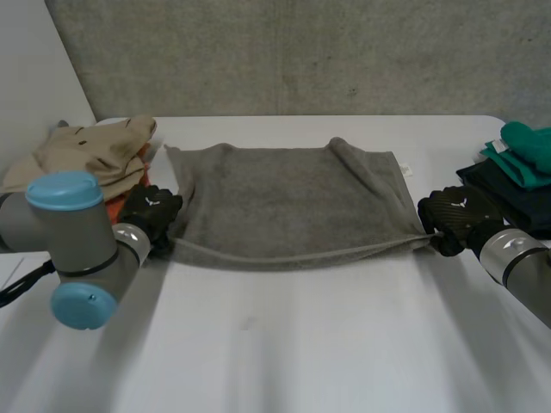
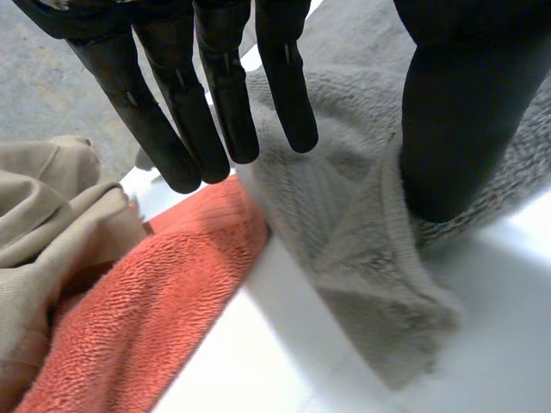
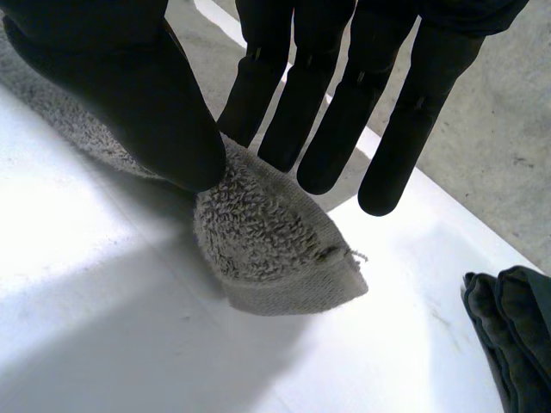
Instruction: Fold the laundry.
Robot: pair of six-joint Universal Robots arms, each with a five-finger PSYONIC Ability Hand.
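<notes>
A grey towel (image 1: pixel 293 202) lies spread across the middle of the white table (image 1: pixel 284 344), folded in half with its near edge stretched between my two hands. My left hand (image 1: pixel 151 211) is at the towel's near left corner. In the left wrist view its fingers (image 2: pixel 215 95) are straight and spread away from the thumb, with the towel corner (image 2: pixel 362 258) held between them, raised off the table. My right hand (image 1: pixel 452 215) is at the near right corner. There its thumb (image 3: pixel 129 86) and straight fingers pinch the towel corner (image 3: pixel 267 241) between them.
A beige garment (image 1: pixel 86 151) and an orange towel (image 2: pixel 146 310) are heaped at the table's left, right beside my left hand. A green cloth (image 1: pixel 525 146) on dark folded clothes (image 1: pixel 508 189) sits at the right edge, close to my right hand.
</notes>
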